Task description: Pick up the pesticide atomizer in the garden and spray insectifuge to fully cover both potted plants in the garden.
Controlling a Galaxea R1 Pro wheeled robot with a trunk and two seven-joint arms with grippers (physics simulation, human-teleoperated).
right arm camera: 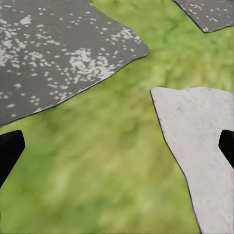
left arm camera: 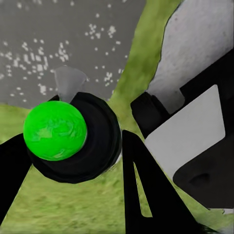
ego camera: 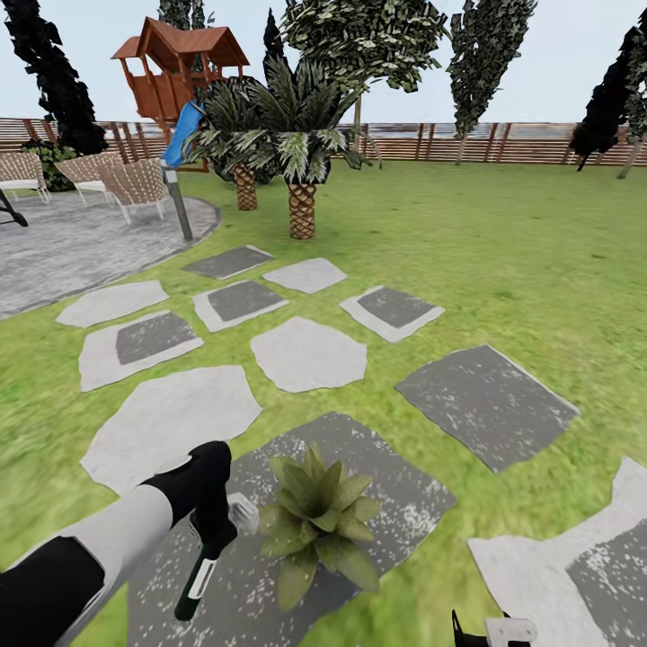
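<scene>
A potted plant (ego camera: 314, 521), a low rosette of mottled green leaves, stands on a dark speckled stepping stone (ego camera: 395, 476) close in front of me. Just beside it on the left, my left gripper (ego camera: 216, 537) is shut on the pesticide atomizer (ego camera: 199, 575). Its pale grey nozzle (ego camera: 243, 512) points toward the plant. In the left wrist view the atomizer (left arm camera: 55, 130) shows a bright green cap in a black collar between the black fingers (left arm camera: 141, 195). My right gripper (right arm camera: 117, 148) is open over grass, its tips far apart; in the head view the right gripper (ego camera: 490, 631) sits at the bottom edge. The second plant is out of view.
Grey and white stepping stones (ego camera: 307, 352) spread across the lawn ahead. Two palms (ego camera: 301, 202) stand further back, with a wooden playhouse (ego camera: 180, 67), a lamp post (ego camera: 178, 202), wicker chairs (ego camera: 135, 184) on a paved patio (ego camera: 72, 243) and a slatted fence (ego camera: 503, 142).
</scene>
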